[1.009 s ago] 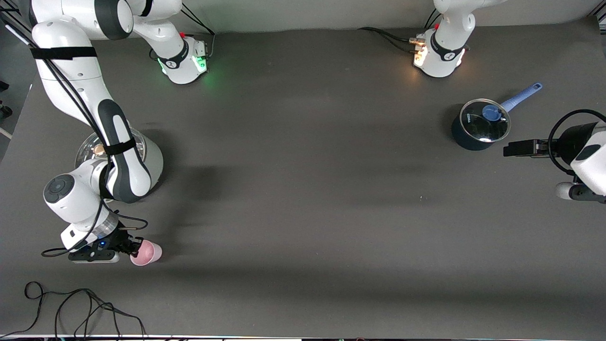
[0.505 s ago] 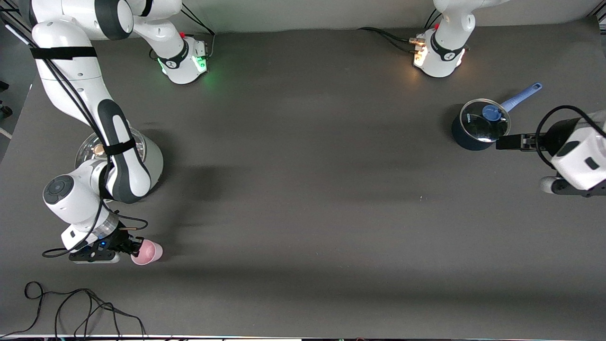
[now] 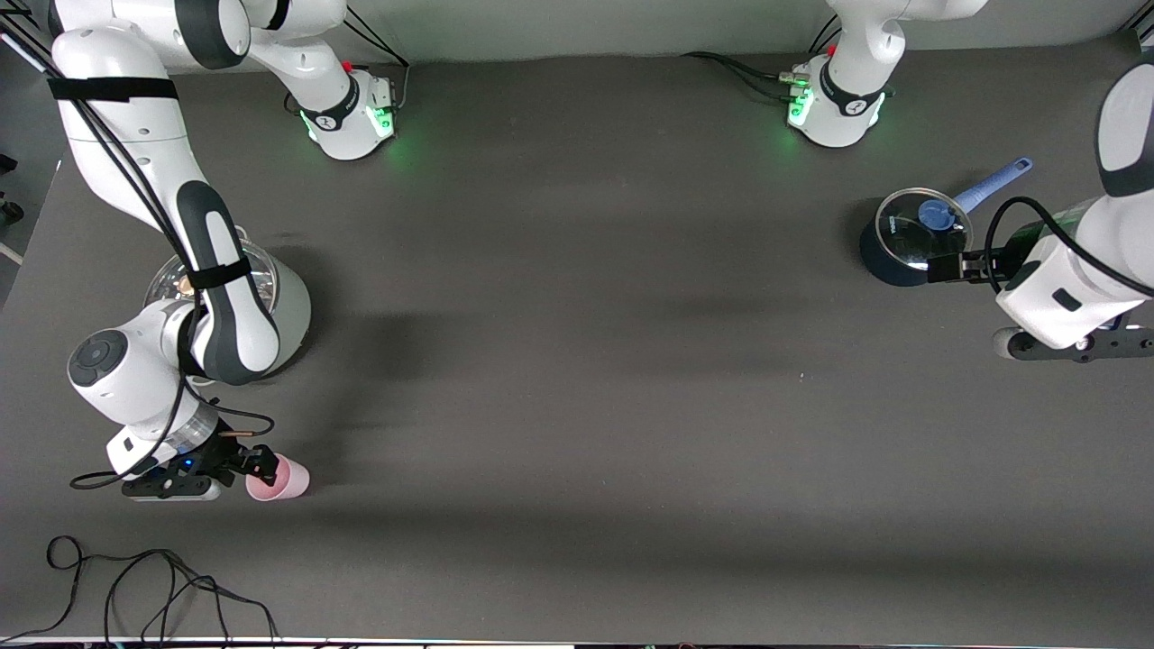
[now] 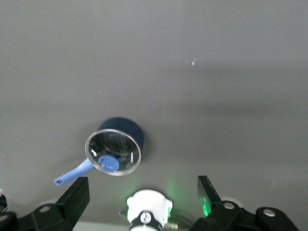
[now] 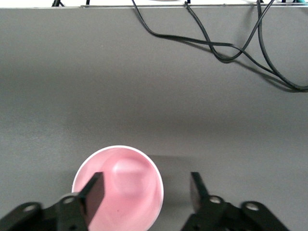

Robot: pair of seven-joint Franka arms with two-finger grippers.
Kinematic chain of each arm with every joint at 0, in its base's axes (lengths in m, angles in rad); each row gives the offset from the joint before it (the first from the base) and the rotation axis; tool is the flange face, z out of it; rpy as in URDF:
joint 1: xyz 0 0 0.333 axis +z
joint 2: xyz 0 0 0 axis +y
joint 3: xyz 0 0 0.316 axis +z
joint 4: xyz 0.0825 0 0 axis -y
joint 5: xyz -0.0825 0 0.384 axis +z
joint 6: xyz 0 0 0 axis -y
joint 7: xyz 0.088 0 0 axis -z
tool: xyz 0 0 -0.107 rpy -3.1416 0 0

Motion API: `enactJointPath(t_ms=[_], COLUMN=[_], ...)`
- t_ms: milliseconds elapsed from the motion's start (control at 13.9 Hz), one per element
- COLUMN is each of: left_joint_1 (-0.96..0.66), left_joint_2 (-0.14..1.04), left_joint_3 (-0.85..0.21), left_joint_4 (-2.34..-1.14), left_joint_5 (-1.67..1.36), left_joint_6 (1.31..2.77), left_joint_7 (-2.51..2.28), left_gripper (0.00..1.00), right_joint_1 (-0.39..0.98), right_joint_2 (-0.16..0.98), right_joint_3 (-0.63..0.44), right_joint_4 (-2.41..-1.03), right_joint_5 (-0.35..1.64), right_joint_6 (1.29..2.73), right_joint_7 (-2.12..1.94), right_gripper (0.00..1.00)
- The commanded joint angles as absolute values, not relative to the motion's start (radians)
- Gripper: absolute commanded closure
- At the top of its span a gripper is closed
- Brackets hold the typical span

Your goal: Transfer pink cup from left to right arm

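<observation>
The pink cup (image 3: pixel 281 479) stands mouth up on the table near the front edge, at the right arm's end. My right gripper (image 3: pixel 262 465) is right above it and open. In the right wrist view, the right gripper (image 5: pixel 144 192) has one finger over the mouth of the cup (image 5: pixel 120 185) and the other finger outside its rim. My left gripper (image 3: pixel 943 268) is open and empty in the air beside the blue-handled saucepan (image 3: pixel 912 236). The left wrist view shows the left gripper (image 4: pixel 142 188) wide open, with the saucepan (image 4: pixel 115 150) far below.
A glass-lidded metal pot (image 3: pixel 164 281) sits under the right arm's forearm. A loose black cable (image 3: pixel 135 577) lies by the front edge near the cup and also shows in the right wrist view (image 5: pixel 216 45). The arm bases stand along the table's back.
The left arm has swung in toward the saucepan, and its base light turned from orange to green. The right gripper shifted slightly at the cup. The cup stayed in place.
</observation>
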State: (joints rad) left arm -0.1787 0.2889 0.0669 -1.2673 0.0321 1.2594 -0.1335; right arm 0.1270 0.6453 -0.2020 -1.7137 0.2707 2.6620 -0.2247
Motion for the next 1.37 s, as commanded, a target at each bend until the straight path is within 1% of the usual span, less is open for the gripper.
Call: enactJointPath(t_ms=[0, 72, 216, 361, 433, 505, 577, 721, 793, 1009, 1082, 1298], left_joint_1=[-0.207, -0.206, -0.196, -0.187, -0.166, -0.116, -0.073, -0.054, -0.054, -0.032, -0.032, -0.032], left_joint_2=[0.045, -0.01, -0.092, -0.13, -0.139, -0.141, -0.14, -0.123, -0.092, 0.015, 0.029, 0.022], left_joint_3=[0.101, 0.1, 0.097, 0.091, 0.056, -0.012, -0.062, -0.08, -0.08, -0.081, -0.08, -0.081], left_joint_4=[-1.639, -1.729, -1.862, -1.931, -1.954, -1.965, -1.962, -1.915, -1.864, -1.662, -1.632, -1.615], left_joint_5=[0.044, 0.044, 0.044, 0.046, 0.054, 0.058, 0.058, 0.045, 0.044, 0.011, 0.011, -0.001], left_joint_6=[1.496, 1.578, 1.707, 1.799, 1.83, 1.833, 1.838, 1.833, 1.818, 1.68, 1.678, 1.674], left_joint_7=[-0.13, -0.132, -0.132, -0.13, -0.129, -0.13, -0.13, -0.14, -0.149, -0.147, -0.146, -0.137], left_gripper=[0.0, 0.0, 0.0, 0.0, 0.0, 0.0, 0.0, 0.0, 0.0, 0.0, 0.0, 0.0], right_joint_1=[0.13, 0.133, 0.133, 0.136, 0.135, 0.135, 0.133, 0.13, 0.127, 0.135, 0.133, 0.138], right_joint_2=[0.577, 0.546, 0.471, 0.39, 0.341, 0.297, 0.252, 0.172, 0.143, 0.049, 0.025, -0.027], right_joint_3=[-0.206, -0.207, -0.212, -0.23, -0.232, -0.233, -0.235, -0.235, -0.235, -0.275, -0.276, -0.275], right_joint_4=[-1.723, -1.724, -1.726, -1.724, -1.723, -1.723, -1.72, -1.721, -1.721, -1.729, -1.73, -1.736], right_joint_5=[0.29, 0.281, 0.276, 0.238, 0.206, 0.18, 0.155, 0.123, 0.121, 0.12, 0.118, 0.049], right_joint_6=[2.538, 2.483, 2.355, 2.237, 2.177, 2.124, 2.068, 1.988, 1.953, 1.849, 1.826, 1.761], right_joint_7=[-0.242, -0.241, -0.238, -0.236, -0.23, -0.227, -0.222, -0.222, -0.222, -0.21, -0.21, -0.198], right_gripper=[0.0, 0.0, 0.0, 0.0, 0.0, 0.0, 0.0, 0.0, 0.0, 0.0, 0.0, 0.0])
